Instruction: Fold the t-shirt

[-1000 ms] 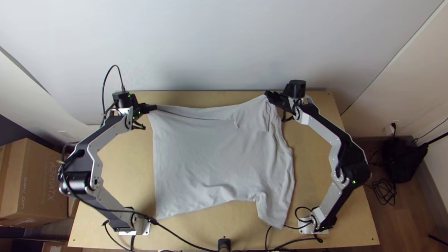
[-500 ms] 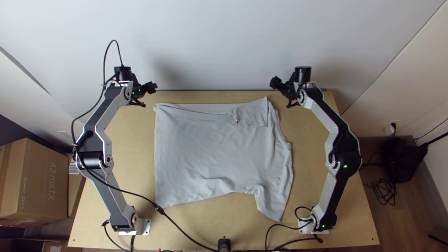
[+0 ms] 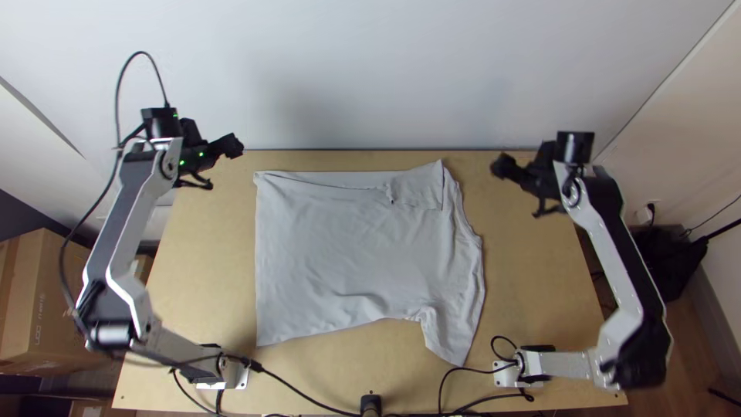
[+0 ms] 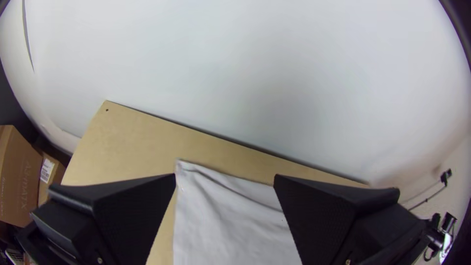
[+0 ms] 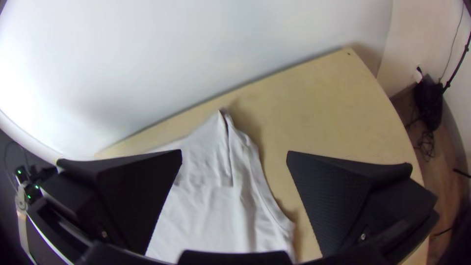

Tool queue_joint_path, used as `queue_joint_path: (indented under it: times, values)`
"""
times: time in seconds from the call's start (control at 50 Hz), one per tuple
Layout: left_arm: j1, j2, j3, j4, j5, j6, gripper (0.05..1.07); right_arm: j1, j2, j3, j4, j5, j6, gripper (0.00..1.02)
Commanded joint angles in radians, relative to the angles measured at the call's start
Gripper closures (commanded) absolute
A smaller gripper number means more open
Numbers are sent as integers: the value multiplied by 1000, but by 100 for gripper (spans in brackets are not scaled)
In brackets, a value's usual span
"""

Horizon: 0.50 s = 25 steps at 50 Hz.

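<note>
In the top view, my left gripper [image 3: 230,146] is beyond the upper left corner of the white t-shirt [image 3: 347,255], clear of the cloth. My right gripper [image 3: 503,166] stands to the right of the shirt's upper right corner, also off it. The shirt lies flat with light wrinkles, its far edge doubled over, a sleeve pointing toward the near edge at right. The left wrist view has my left gripper [image 4: 224,179] open, with the shirt [image 4: 221,221] lying beyond its fingers. Also open is my right gripper [image 5: 234,154] in the right wrist view, the shirt [image 5: 211,216] below it.
Bare wood of the table [image 3: 532,262] runs along both sides of the shirt. A pale wall [image 3: 347,77] rises behind the far edge. Black cables [image 3: 309,399] cross the near edge, and cardboard boxes [image 3: 46,309] stand off the left side.
Both grippers have let go of the shirt's far corners and moved apart, the left one up and leftward, the right one rightward. The near edge of the shirt has shifted slightly up the picture.
</note>
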State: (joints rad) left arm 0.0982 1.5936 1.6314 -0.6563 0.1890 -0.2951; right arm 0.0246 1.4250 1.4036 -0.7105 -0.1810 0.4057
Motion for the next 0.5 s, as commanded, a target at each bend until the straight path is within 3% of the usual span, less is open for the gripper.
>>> queue_joint_path:
  times: [0.0,0.08,0.16,0.24,0.36,0.4,0.48]
  values:
    - [0,-170,-131,-25,50,1,11,-40,-107,-115,-135,-8,-137,6]
    - [-12,-282,-211,-45,64,13,11,-77,-176,-180,-214,-51,-165,7]
    - [-34,-382,-265,-83,69,34,11,-94,-252,-261,-251,-55,-182,8]
    - [-48,-466,-298,-111,70,54,11,-89,-314,-325,-300,-63,-189,21]
    - [-92,-537,-292,-197,69,80,11,-84,-345,-408,-357,-100,-189,22]
    - [-101,-558,-292,-218,63,88,11,-94,-344,-433,-368,-135,-191,27]
    - [-104,-584,-272,-293,59,122,11,-114,-342,-485,-368,-149,-208,46]
